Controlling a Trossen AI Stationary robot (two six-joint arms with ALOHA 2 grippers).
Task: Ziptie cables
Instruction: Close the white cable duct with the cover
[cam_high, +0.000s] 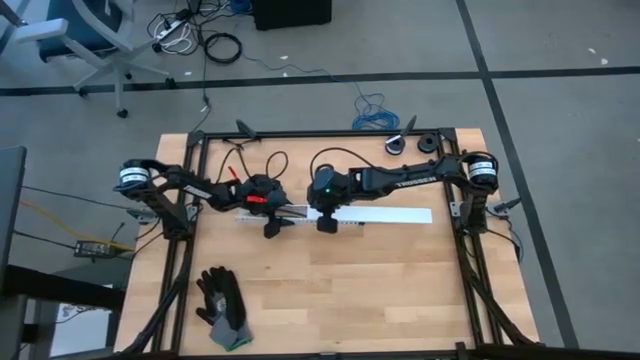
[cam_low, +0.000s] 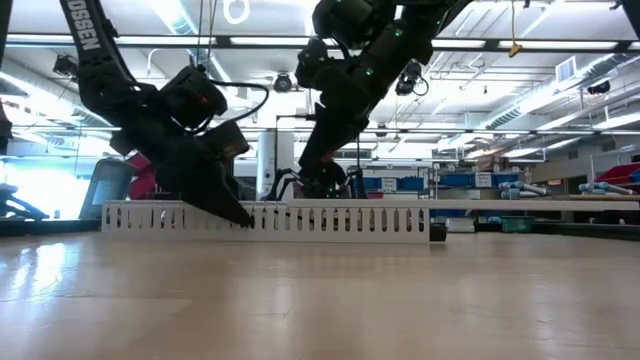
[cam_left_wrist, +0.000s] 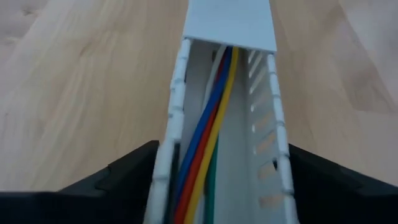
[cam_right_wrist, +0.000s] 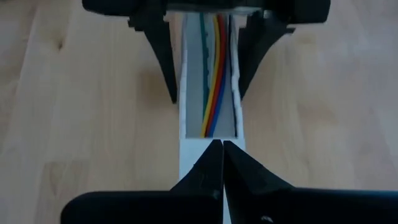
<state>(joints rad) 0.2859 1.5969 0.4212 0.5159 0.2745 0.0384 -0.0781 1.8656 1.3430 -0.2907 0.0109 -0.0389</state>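
A long white slotted strip lies across the table's middle as an open channel. Blue, red, yellow and green cables run along inside it, and a white cover closes its right part. My left gripper comes down over the uncovered part, one finger on each side wall. My right gripper is shut and comes down at the cover's end, just right of the left gripper. In the low view the left fingers reach the strip's front. No thin black ziptie shows. My left gripper straddles the slotted strip's uncovered part with its two fingers open, one finger on the outside of each side wall, coming from above and across the strip. The strip lies flat on the table. My right gripper's shut fingertips are at the cover's open end, slanting down from above. I cannot tell whether they press on it.
A black glove lies near the table's near-left corner. Two small black parts sit by the far edge. A blue wire coil lies on the floor beyond. Dark frame rails run along both sides. Bare wood spreads on the near half.
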